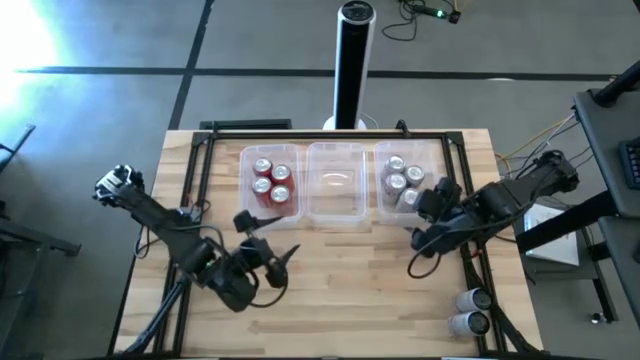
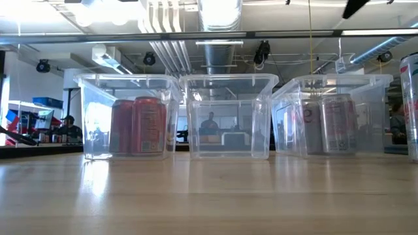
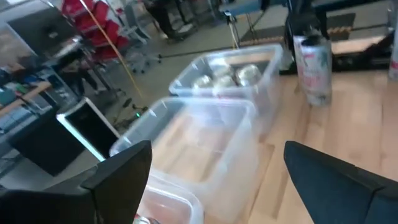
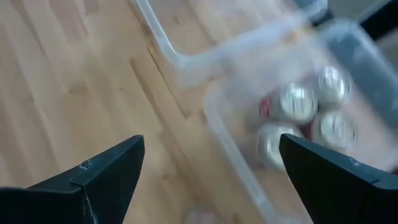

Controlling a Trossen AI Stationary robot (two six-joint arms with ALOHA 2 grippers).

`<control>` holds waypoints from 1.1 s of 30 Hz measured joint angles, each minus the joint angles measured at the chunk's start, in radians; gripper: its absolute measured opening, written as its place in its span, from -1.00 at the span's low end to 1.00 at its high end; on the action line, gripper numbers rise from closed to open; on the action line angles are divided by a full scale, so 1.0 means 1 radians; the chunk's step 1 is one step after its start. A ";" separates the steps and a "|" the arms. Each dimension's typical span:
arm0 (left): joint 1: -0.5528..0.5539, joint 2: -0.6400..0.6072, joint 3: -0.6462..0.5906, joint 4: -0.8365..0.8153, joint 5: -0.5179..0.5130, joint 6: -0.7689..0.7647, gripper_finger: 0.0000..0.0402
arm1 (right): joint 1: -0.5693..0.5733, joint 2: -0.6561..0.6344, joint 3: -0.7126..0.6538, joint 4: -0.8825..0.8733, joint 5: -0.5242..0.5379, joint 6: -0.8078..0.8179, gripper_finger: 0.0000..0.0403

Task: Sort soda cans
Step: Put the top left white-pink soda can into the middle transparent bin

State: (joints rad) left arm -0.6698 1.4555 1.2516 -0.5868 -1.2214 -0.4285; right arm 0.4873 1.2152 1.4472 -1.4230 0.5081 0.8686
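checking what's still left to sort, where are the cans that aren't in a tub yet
In the high view, two silver cans stand together near the table's front right corner, in front of the right gripper and well away from the three tubs along the back.

Three clear plastic tubs in a row: left tub (image 1: 297, 152), middle tub (image 1: 335, 150), right tub (image 1: 380, 150)

Red cans (image 1: 271, 184) in left tub: four

Silver-grey cans (image 1: 402, 181) in right tub: four

Middle tub: no cans

Loose silver cans (image 1: 471, 310) on the surface (image 1: 350, 290) near the right front corner: two

Arms: two
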 joint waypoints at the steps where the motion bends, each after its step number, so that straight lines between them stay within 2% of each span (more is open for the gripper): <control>1: 0.006 0.000 -0.023 0.020 0.020 0.000 0.74 | 0.000 0.002 0.003 -0.020 -0.022 0.037 0.83; 3: 0.021 -0.001 -0.066 0.064 0.062 0.001 0.74 | 0.000 0.004 0.001 -0.042 -0.063 0.069 0.83; 6: 0.037 -0.001 -0.135 0.188 0.178 0.050 0.74 | 0.011 0.015 -0.007 -0.047 -0.113 0.074 0.83; 8: 0.043 -0.001 -0.187 0.376 0.281 0.139 0.74 | 0.020 0.030 -0.008 -0.051 -0.125 0.074 0.83; 14: 0.044 0.055 -0.339 1.016 0.749 0.506 0.74 | 0.055 0.064 -0.009 -0.094 -0.171 0.051 0.83; 16: 0.044 0.073 -0.360 1.141 0.817 0.576 0.74 | 0.077 0.070 -0.016 -0.099 -0.173 0.002 0.83; 19: 0.045 0.099 -0.364 1.216 0.798 0.602 0.74 | 0.106 0.081 -0.032 -0.134 -0.208 -0.047 0.83; 23: 0.047 0.134 -0.337 1.220 0.700 0.596 0.74 | 0.115 0.084 -0.064 -0.147 -0.294 -0.032 0.83; 26: 0.053 0.190 -0.300 1.211 0.637 0.604 0.74 | 0.142 0.083 -0.096 -0.148 -0.307 -0.051 0.83; 33: 0.066 0.353 -0.189 1.198 0.626 0.592 0.74 | 0.127 0.079 -0.150 -0.149 -0.326 -0.073 0.83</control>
State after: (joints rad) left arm -0.6038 1.8088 1.0627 0.6113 -0.5952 0.1633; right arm 0.6142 1.2942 1.2968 -1.5721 0.1817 0.7953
